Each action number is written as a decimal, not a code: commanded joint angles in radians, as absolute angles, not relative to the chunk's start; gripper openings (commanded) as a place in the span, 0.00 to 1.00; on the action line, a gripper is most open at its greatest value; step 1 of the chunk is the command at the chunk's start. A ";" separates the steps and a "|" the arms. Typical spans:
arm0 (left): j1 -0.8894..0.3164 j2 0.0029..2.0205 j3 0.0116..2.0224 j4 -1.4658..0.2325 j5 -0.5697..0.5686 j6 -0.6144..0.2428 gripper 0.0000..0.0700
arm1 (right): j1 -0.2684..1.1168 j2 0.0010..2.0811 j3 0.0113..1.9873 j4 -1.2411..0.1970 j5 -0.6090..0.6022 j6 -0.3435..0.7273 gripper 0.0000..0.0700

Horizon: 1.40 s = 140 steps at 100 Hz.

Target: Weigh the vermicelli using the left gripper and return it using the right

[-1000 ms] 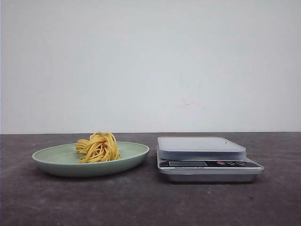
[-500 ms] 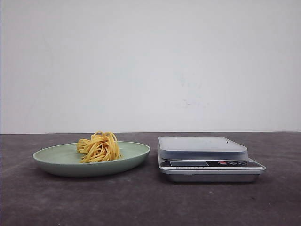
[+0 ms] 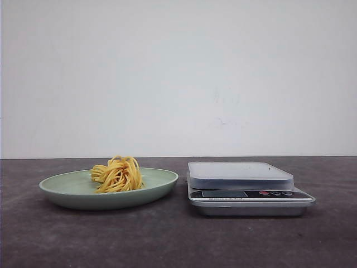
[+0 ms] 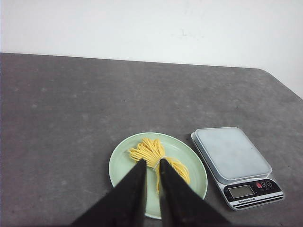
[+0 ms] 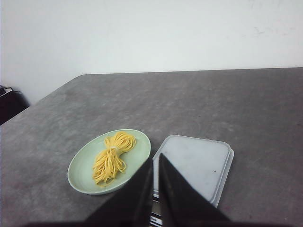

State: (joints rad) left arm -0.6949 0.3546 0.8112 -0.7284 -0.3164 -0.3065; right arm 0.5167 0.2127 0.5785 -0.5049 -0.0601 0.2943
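Note:
A bundle of yellow vermicelli (image 3: 117, 174), tied at its middle, lies on a pale green plate (image 3: 67, 192) left of a silver kitchen scale (image 3: 240, 174), whose platform is bare. Neither gripper shows in the front view. In the left wrist view my left gripper (image 4: 152, 162) is held high on the near side of the plate (image 4: 123, 165), its fingers almost together with a narrow gap and empty. In the right wrist view my right gripper (image 5: 155, 157) is shut and empty, held high on the near side of the scale.
The plate and scale stand side by side on a dark grey table (image 3: 167, 240) in front of a white wall. The scale's display and buttons (image 4: 251, 190) face the robot. A dark object (image 5: 9, 104) stands beyond the table's far left edge.
In the front view the plate and scale sit a few pixels further right than a second ago. Both my grippers have closed, and the right one has moved down and sideways.

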 commanded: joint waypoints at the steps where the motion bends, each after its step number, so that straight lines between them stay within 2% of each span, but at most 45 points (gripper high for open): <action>1: -0.701 0.358 0.818 -0.717 -0.316 -0.300 0.02 | 0.521 0.213 0.591 -0.495 -0.060 0.307 0.01; 41: -0.686 0.328 0.818 -0.716 -0.317 -0.300 0.02 | 0.521 0.213 0.591 -0.495 -0.060 0.307 0.01; 48: -0.627 0.315 0.812 -0.702 -0.316 -0.192 0.02 | 0.521 0.213 0.591 -0.495 -0.060 0.307 0.01; 54: -0.548 0.301 0.789 -0.657 -0.308 -0.171 0.02 | 0.521 0.213 0.591 -0.495 -0.060 0.307 0.01; 72: -0.301 0.192 0.601 -0.454 -0.212 -0.144 0.02 | 0.521 0.213 0.591 -0.495 -0.060 0.307 0.01; 81: -0.213 0.128 0.472 -0.369 -0.134 -0.119 0.02 | 0.521 0.213 0.591 -0.495 -0.060 0.307 0.01; 86: -0.186 0.103 0.412 -0.340 -0.126 -0.113 0.02 | 0.521 0.213 0.591 -0.495 -0.060 0.307 0.01; 111: -0.136 0.008 0.145 -0.223 -0.121 -0.113 0.02 | 0.521 0.213 0.591 -0.495 -0.060 0.307 0.01; 140: -0.096 0.003 0.020 -0.091 -0.111 -0.110 0.02 | 0.521 0.213 0.591 -0.495 -0.060 0.307 0.01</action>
